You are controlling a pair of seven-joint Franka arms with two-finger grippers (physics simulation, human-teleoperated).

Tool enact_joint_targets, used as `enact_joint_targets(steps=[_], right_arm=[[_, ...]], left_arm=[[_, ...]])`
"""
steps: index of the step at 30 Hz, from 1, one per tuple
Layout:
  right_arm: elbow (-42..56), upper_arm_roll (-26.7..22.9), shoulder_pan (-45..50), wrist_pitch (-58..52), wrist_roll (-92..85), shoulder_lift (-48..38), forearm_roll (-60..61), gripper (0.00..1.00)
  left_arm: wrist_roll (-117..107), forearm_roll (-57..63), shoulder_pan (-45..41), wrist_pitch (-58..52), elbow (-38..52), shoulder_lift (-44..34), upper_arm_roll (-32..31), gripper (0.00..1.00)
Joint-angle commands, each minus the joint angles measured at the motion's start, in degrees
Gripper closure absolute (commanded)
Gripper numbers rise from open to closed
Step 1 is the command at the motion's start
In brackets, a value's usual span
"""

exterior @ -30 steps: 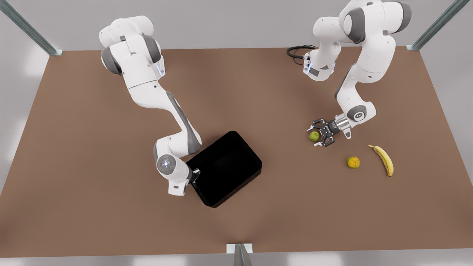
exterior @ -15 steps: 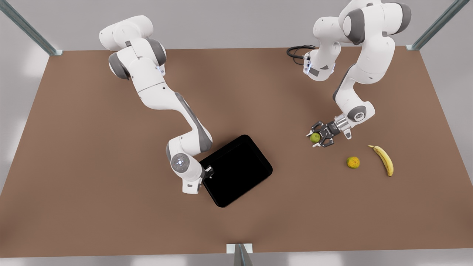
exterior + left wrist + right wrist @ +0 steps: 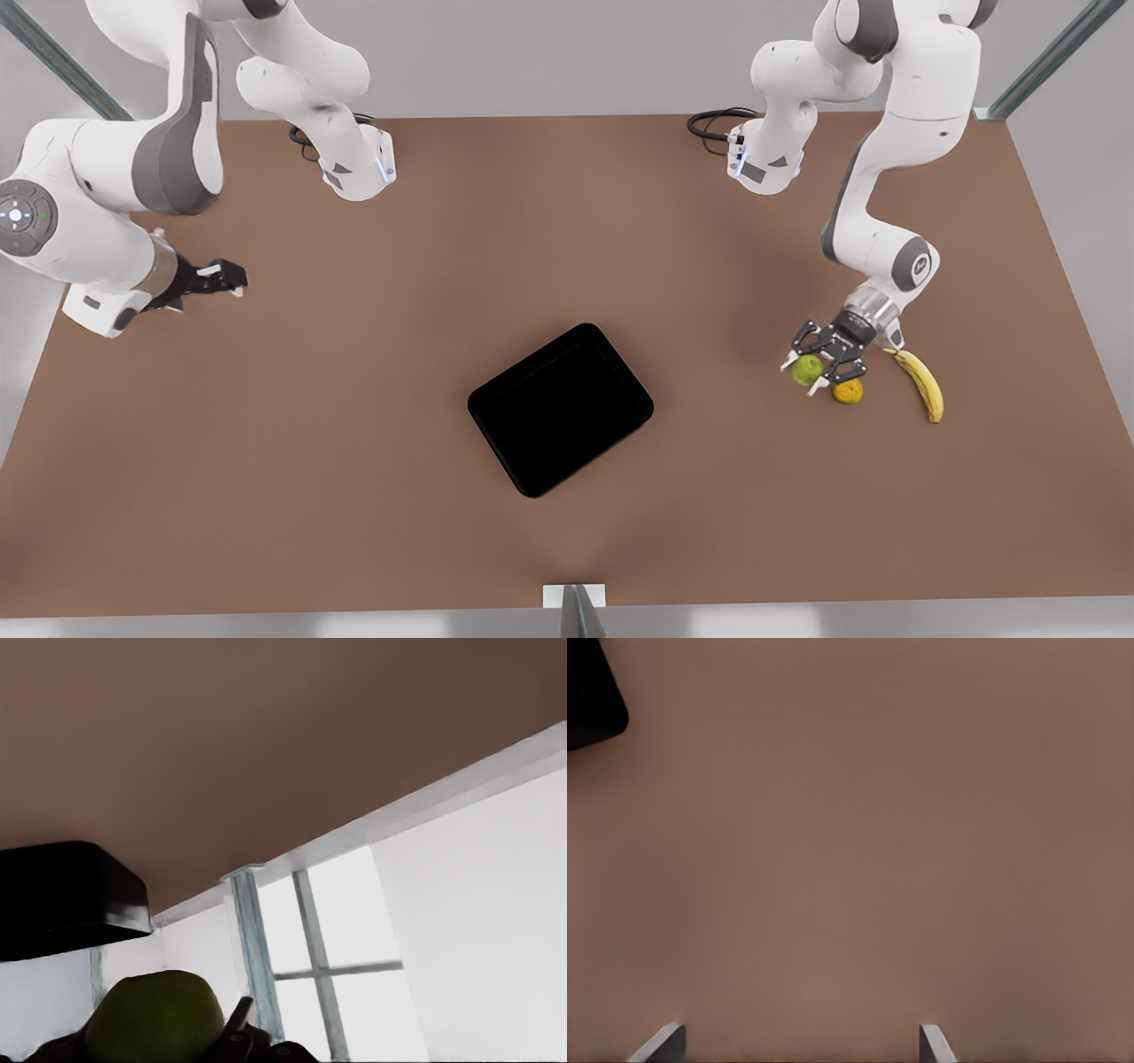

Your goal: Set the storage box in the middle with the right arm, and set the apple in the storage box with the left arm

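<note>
Clamped on the apple (image 3: 807, 369), my left gripper (image 3: 815, 364) hung well apart from the storage box (image 3: 561, 408); my right gripper (image 3: 220, 276) waited open, far beyond it. That round fruit could slip out mid-carry, I judged.

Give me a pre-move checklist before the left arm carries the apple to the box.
1. Apple held in the left gripper: ok, jaws closed on it, as the left wrist view also shows.
2. Storage box in the middle of the table: ok.
3. Box interior free: ok in the front view.
4. Right gripper out of the way: ok, it waits open at the front view's left, far from the box.
5. Orange fruit and banana clear of the left gripper: not ok, the orange sits right beside one finger.
6. Apple lifted off the table: cannot tell.
</note>
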Motion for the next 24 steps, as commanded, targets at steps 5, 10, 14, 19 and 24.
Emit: enact_joint_targets(steps=[5, 10, 14, 19, 24], right_arm=[[0.53, -0.83, -0.1, 0.08, 3.99, -0.44, 0.0, 0.0], [0.01, -0.83, -1.24, -0.01, 4.08, -1.32, -0.09, 0.0], [0.09, -1.35, -1.24, -0.18, 3.91, -0.88, -0.09, 0.0], [0.18, -2.15, -1.24, -0.18, 3.38, -0.7, -0.09, 0.0], [0.18, -2.23, -1.24, -0.18, 3.38, -0.44, -0.09, 0.0]], left_arm=[[-9.09, 80.17, -1.0, -8.22, 15.58, 3.01, -4.32, 0.79], [-10.94, 85.45, -1.09, -8.92, 18.93, 4.06, -6.08, 0.79], [-11.99, 88.25, -1.7, -11.47, 23.58, 6.26, -6.61, 0.79], [-24.47, 93.36, -8.47, -14.73, 40.28, 15.57, -7.31, 0.79], [-46.0, 92.57, -9.88, -13.5, 56.36, 27.18, -14.6, 0.79]])
